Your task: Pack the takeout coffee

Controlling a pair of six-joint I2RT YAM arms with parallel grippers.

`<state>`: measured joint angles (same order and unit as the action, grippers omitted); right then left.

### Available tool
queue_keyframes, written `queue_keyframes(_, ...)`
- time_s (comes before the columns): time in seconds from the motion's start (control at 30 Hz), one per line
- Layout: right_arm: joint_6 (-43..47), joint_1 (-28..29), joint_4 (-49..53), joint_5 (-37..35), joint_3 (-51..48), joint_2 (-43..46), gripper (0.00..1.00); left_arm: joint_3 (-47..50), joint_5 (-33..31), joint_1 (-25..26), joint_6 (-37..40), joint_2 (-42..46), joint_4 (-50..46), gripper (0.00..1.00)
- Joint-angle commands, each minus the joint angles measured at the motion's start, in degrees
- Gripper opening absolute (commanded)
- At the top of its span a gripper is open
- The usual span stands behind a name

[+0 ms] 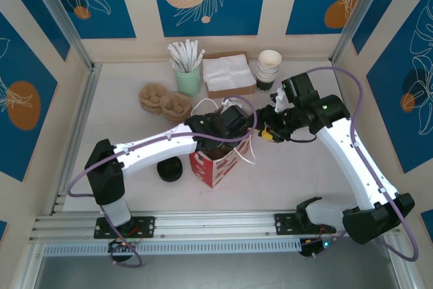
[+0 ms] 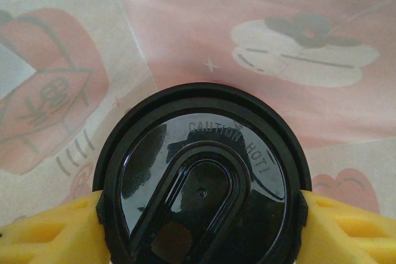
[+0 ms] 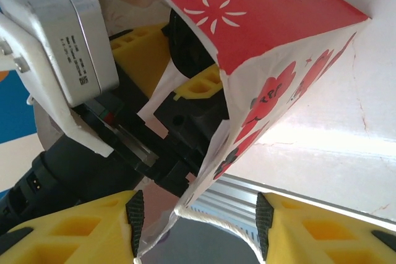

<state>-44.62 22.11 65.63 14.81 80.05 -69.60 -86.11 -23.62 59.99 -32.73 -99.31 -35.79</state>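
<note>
The left gripper (image 2: 201, 209) gripped the coffee (image 2: 201, 171) by its black lid inside the red bag (image 3: 278, 35), seemingly not yet set down. The right gripper (image 3: 198, 221) stood open astride the bag's rim. The next move called for lowering the cup, releasing it and withdrawing cleanly
</note>
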Motion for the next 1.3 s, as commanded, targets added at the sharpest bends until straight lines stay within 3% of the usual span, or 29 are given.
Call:
queue_keyframes(0.0, -2.9, 0.2, -1.2, -0.7, -1.2, -0.3, 0.54, -2.0, 0.4, -0.3, -1.3, -0.6, -1.0, 0.68)
queue_keyframes(0.23, -1.4, -0.3, -3.5, 0.4, -2.2, -2.9, 0.49, -1.2, 1.0, -0.4, -0.3, 0.1, 0.8, 0.68)
queue_keyframes(0.37, 2.1, -0.5, -3.1, 2.7, -1.7, -3.7, 0.25, -0.3, 1.6, -0.4, 1.0, 0.8, 1.5, 0.68)
queue_keyframes(0.57, 15.2, -0.9, 1.7, 3.9, -1.9, -2.3, 0.1, 2.2, 4.2, -0.4, 4.7, 3.4, 3.7, 0.68)
queue_keyframes(0.93, 24.1, -0.1, 2.6, 6.7, -3.2, -0.9, 0.08, 2.0, 3.9, 0.0, 5.7, 4.0, 1.2, 0.68)
queue_keyframes(1.27, 26.3, 1.5, -0.8, 3.4, -6.3, 2.9, 0.07, 6.4, 4.4, 2.0, 9.9, 6.3, 4.2, 0.68)
